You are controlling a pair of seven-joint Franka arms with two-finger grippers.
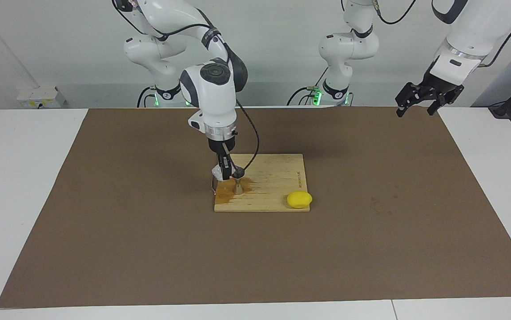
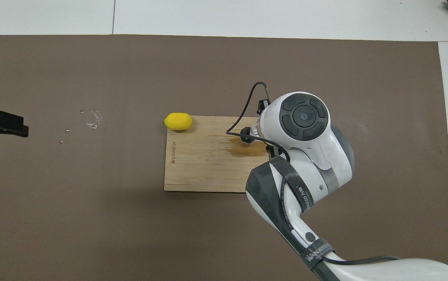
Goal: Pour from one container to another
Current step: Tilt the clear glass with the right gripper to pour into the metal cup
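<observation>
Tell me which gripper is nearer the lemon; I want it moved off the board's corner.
The right gripper, shut on the glass cup above the jigger on the same cutting board. The left gripper waits, open, in the air over the mat's edge at the left arm's end, away from the lemon.

The big mat [image 1: 148, 249] on the table is brown, and the table [image 1: 19, 178] around it is white. The board [image 1: 277, 178] is light wood with thin stripes, and it has a dark orange-brown wet patch [image 1: 226, 192]. The lemon [image 1: 299, 199] is bright yellow. The little metal cup [image 1: 239, 186] is silver. The glass cup [image 1: 216, 171] is see-through. The arms [image 1: 213, 95] are white with grey and black parts.
</observation>
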